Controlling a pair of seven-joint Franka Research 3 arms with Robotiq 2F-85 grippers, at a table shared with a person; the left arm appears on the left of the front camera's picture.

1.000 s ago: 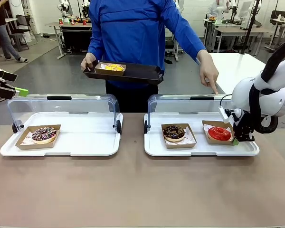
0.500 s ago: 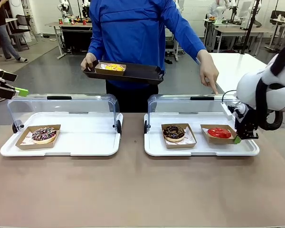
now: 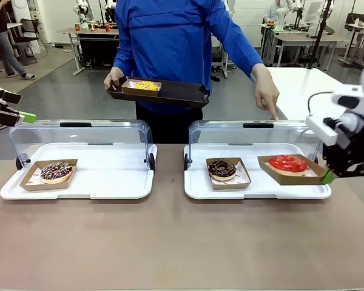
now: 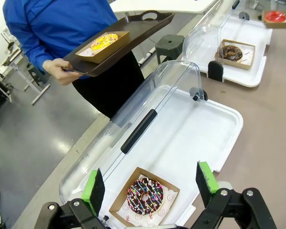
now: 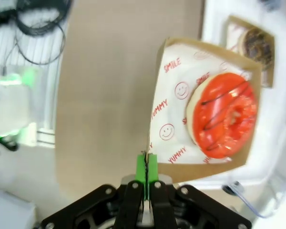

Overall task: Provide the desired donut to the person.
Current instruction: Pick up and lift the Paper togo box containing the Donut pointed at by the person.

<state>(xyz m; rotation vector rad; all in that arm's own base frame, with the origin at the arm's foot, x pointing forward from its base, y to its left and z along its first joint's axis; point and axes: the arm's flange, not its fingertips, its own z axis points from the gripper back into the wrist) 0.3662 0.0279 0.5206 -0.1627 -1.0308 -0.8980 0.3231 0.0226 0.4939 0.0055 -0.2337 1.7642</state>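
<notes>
My right gripper [image 3: 328, 176] is shut on the rim of a brown cardboard tray [image 3: 291, 171] holding a red-glazed donut [image 3: 287, 163], lifted and tilted above the right white tray [image 3: 255, 193]. In the right wrist view the fingers [image 5: 146, 172] pinch the cardboard tray's edge [image 5: 152, 119] beside the red donut [image 5: 224, 114]. A chocolate donut [image 3: 222, 169] stays on the right white tray. The person [image 3: 170, 42] in blue holds a dark serving tray [image 3: 170, 94] with a yellow donut [image 3: 142, 86] and points a finger [image 3: 273, 112] down at the right case. My left gripper [image 4: 148, 183] hangs open above a sprinkled donut [image 4: 145, 194].
Both clear lids [image 3: 79, 136] stand open behind the white trays [image 3: 85, 189]. The sprinkled donut [image 3: 56, 171] sits at the left tray's left end. The brown tabletop [image 3: 170, 242] stretches in front. My left gripper's green pad [image 3: 27, 116] shows at the far left edge.
My right gripper has lifted the cardboard tray with the red donut off the white tray and carried it up and to the right. The person and left arm have not moved.
</notes>
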